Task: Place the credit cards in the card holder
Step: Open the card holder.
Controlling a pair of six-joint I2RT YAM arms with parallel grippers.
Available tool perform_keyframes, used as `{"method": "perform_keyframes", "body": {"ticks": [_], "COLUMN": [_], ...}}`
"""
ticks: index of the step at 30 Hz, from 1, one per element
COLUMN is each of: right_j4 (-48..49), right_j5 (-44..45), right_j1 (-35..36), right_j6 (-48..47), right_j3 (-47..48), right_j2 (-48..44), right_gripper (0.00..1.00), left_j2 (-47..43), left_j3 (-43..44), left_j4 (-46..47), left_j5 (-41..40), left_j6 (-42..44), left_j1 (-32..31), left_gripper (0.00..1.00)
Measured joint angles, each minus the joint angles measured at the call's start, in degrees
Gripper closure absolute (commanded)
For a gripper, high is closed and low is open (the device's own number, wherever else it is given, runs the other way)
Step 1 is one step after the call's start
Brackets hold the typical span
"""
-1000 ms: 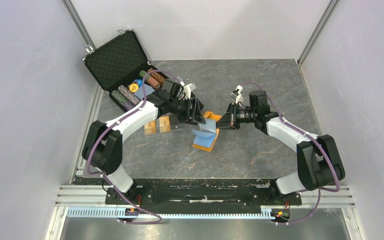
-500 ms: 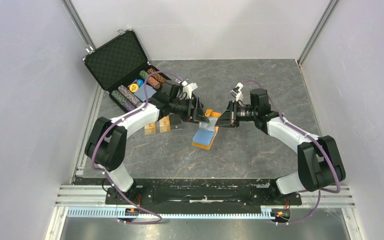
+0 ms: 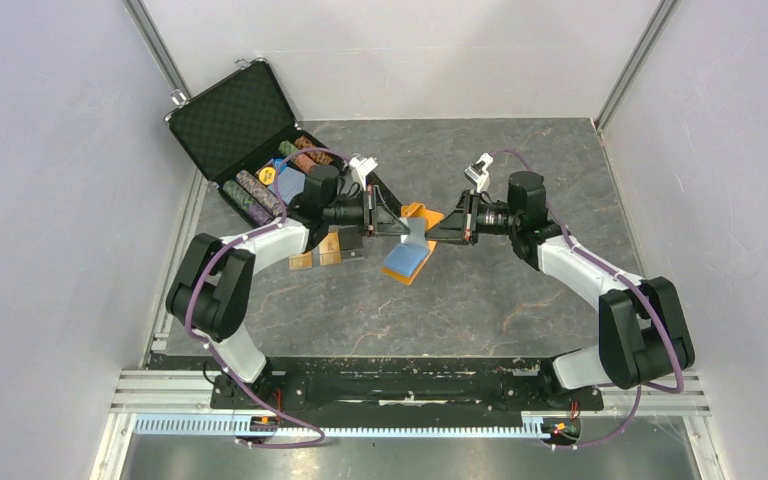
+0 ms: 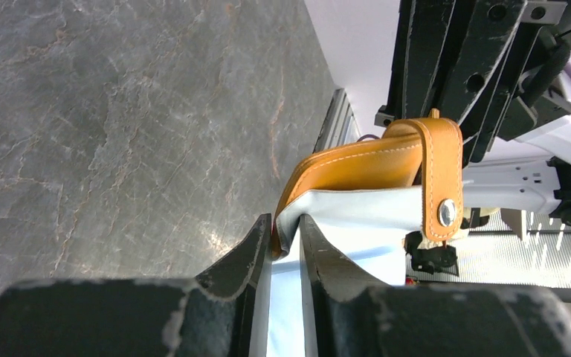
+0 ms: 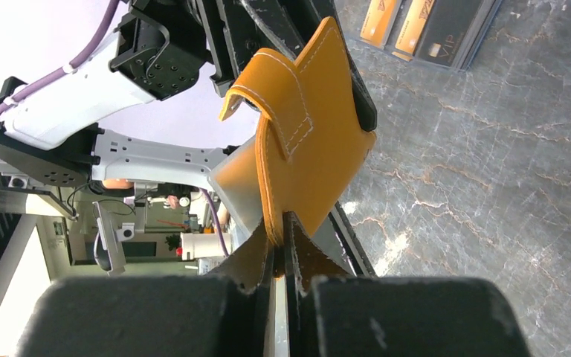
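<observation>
**A:** Let us begin at the near edge. Where do the two arms go?

**B:** From their bases both reach over the table (image 3: pixel 520 300) and meet at its middle, with the fingers pointing to each other.

**A:** And the card holder?

**B:** The card holder (image 3: pixel 422 214) is between them, held up and unfolded. The left gripper (image 4: pixel 284 223) is closing on an edge of the light blue lining (image 3: pixel 406 258), and the fabric is between its fingers. The right gripper (image 5: pixel 279 223) is clamped tight on the edge of the orange leather, from the opposite side.

**A:** Does the holder touch the table?

**B:** Its lower part hangs down, but I cannot tell if the bottom edge touches. The strap with the round snap (image 4: pixel 447 212) curls over the top and is unfastened.

**A:** Where are the credit cards?

**B:** The credit cards (image 3: pixel 302 261) lie flat on the table, to the left of the holder and beside the left arm. There are two gold ones and a black card (image 5: pixel 453 30), close together in a row.

**A:** And farther back?

**B:** At the far left stands a black chip case (image 3: pixel 235 120), its lid open, with rows of chips (image 3: pixel 255 195) inside.
</observation>
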Motion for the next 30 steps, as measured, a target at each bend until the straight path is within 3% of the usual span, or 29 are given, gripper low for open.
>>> {"method": "perform_keyframes", "body": {"ticks": [4, 10, 17, 22, 27, 30], "right_j4": [1.2, 0.0, -2.9, -4.5, -7.7, -9.4], "right_j5": [-0.6, -0.5, -0.3, -0.3, -0.3, -0.6], "right_j1": [-0.1, -0.1, -0.1, -0.1, 0.1, 0.5], "right_j6": [-0.1, -2.4, -5.9, -7.0, -8.0, -8.4], "right_j3": [-0.3, -0.3, -0.3, -0.3, -0.3, -0.3], "right_j2": [-0.1, -0.2, -0.2, -0.1, 0.8, 1.6], "right_gripper": [0.96, 1.0, 1.0, 1.0, 1.0, 1.0], "left_j2": [0.0, -0.9, -3.9, -4.1, -4.1, -4.1], "left_j3": [-0.1, 0.2, 4.0, 6.3, 9.2, 10.6], "left_j4": [2.1, -0.8, -13.6, -18.2, -22.8, -22.9], "left_j5": [0.1, 0.1, -1.8, -1.8, -2.0, -2.0], "left_j6": [-1.9, -1.7, 4.4, 6.6, 9.8, 10.5], "left_j1": [0.2, 0.9, 1.0, 1.0, 0.9, 0.9], "left_gripper": [0.86, 0.87, 0.73, 0.73, 0.66, 0.69]}}
